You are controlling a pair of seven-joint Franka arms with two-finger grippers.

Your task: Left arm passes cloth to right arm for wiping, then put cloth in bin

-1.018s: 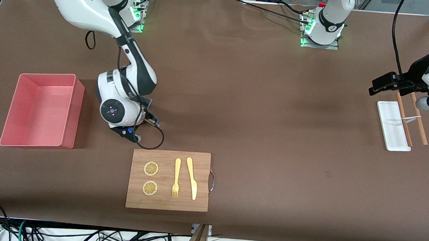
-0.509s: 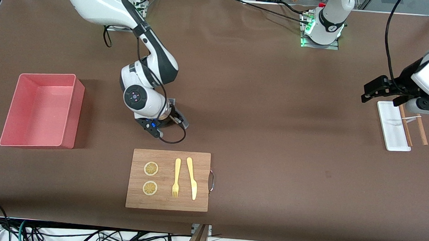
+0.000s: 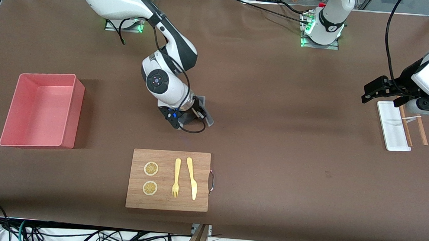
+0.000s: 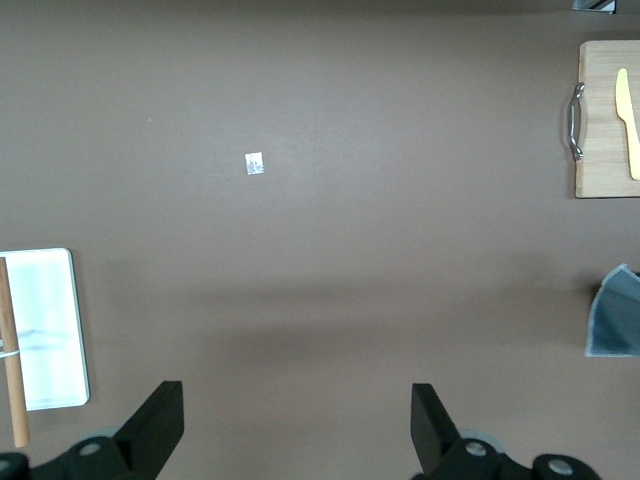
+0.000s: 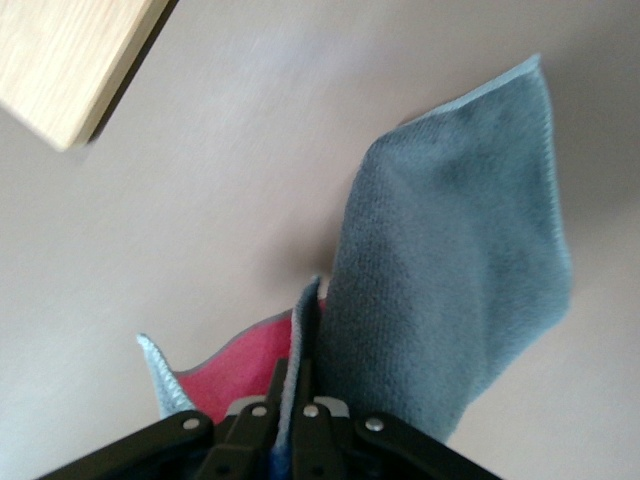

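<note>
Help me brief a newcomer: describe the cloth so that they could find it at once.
Start at the wooden board nearest the front camera; the right gripper is over bare table farther from the camera than it. The cloth is clamped in its shut fingers, draping to the tabletop. It is the only soft thing there: grey fabric with a red-pink side, unlike the rigid pink bin.

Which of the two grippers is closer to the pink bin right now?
The right. The right gripper holds the cloth over the table's middle, short of the bin. The left gripper hangs open above the white tray, at the table's left-arm end.
</note>
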